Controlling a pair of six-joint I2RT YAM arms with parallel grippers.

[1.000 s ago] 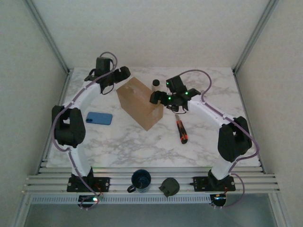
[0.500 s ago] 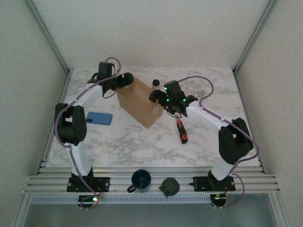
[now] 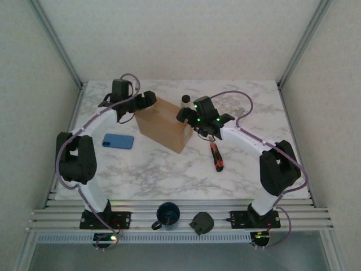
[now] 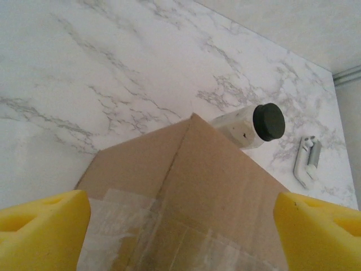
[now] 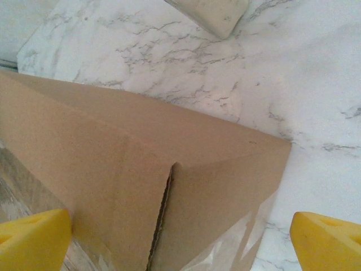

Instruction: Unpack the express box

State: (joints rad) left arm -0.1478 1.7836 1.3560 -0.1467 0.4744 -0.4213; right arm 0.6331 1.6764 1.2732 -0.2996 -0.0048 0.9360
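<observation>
Because the express box [image 3: 164, 125] is closed, with clear tape [image 4: 121, 217] across its flap seam in the left wrist view, treat the step in hand as steadying the box before any cut or pull.

**Position.** The box stands diagonally on the marble surface [image 3: 169, 172], towards the far middle. A blue phone [image 3: 118, 141] lies to its left, well apart. A red-and-black handled tool [image 3: 216, 156] lies near its right end. A small bottle with a black cap [image 4: 248, 124] stands just beyond its far corner.

**End effector state.**
- The left end effector [image 3: 145, 100] is at the far-left corner of the box. Its yellow pads [image 4: 42, 228] are spread wide and hold nothing. The taped top sits between them.
- The right end effector [image 3: 189, 116] is at the opposite end. It is also spread wide and empty. One corner of the box, with a flap edge running down it, lies between its pads [image 5: 34, 240].

**Procedure.**
1. Contact with the cardboard has been made, as the box has shifted and turned a little. Confirm it before loading the box.
2. Centre each end effector over its corner, so that both pads meet flat cardboard and not the seam.
3. Close gently, because thin cardboard is likely to buckle.
4. Keep one end held while the other works on the tape.
5. Keep clear of the bottle, which could tip if the box slides.
</observation>
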